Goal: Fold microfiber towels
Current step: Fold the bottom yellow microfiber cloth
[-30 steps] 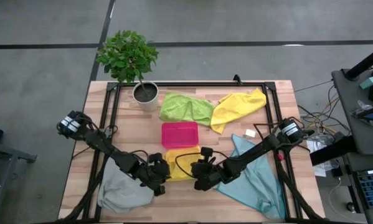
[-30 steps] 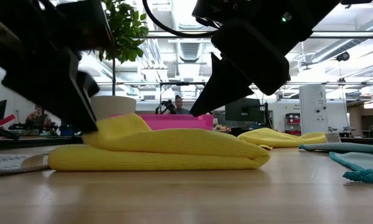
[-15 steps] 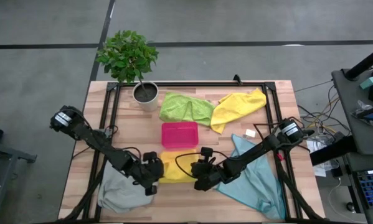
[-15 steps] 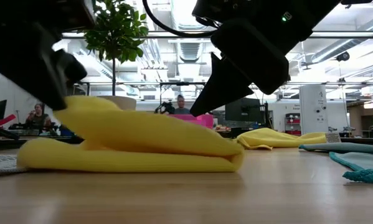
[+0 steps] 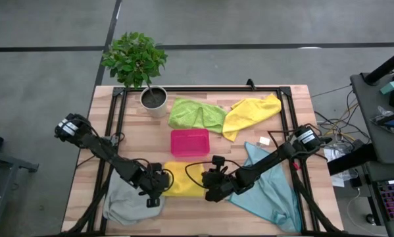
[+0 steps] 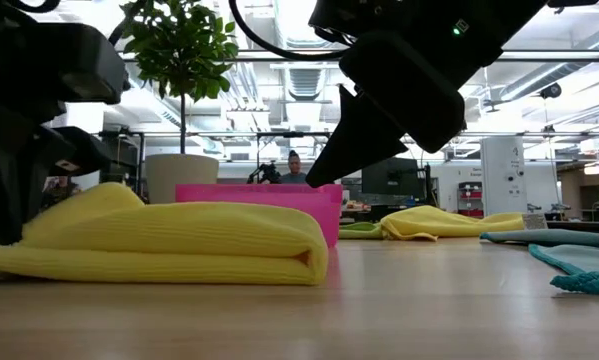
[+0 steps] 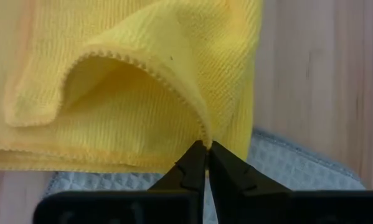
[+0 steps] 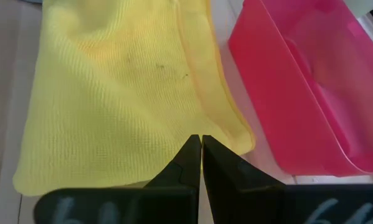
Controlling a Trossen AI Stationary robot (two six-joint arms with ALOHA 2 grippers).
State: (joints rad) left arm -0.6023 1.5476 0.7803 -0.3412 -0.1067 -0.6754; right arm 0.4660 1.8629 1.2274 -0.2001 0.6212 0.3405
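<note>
A yellow microfiber towel (image 5: 182,181), folded into a thick pad, lies on the table in front of the pink tray (image 5: 190,142). My left gripper (image 5: 154,192) is shut on its left end, which overlaps the crumpled pale grey towel (image 5: 127,205). My right gripper (image 5: 208,191) stands shut over the pad's right end (image 8: 174,118). In the low view a gap shows between its tip (image 6: 315,182) and the towel (image 6: 169,245). The teal towel (image 5: 270,187) lies spread under the right arm. My left gripper pinches the hemmed edge of the yellow towel's top layer (image 7: 197,132) between its two fingertips, at the pad's left end. The fingers slant down from the table's left. That edge stands up in a small arch (image 7: 111,62). The rest of the pad lies flat, partly on the grey towel (image 7: 286,167).
A lime green towel (image 5: 197,113) and a second yellow towel (image 5: 252,110) lie crumpled at the far side. A potted plant (image 5: 153,97) stands at the far left. A dark frame (image 5: 203,89) runs along the table's edges. Bare wood (image 5: 144,145) shows left of the tray.
My left gripper has gone toward the table's left edge and tipped more steeply down, holding the towel's edge. The folded yellow towel has slid left after it, and its right end has drawn back from under my right gripper. The raised top layer has sunk flatter.
</note>
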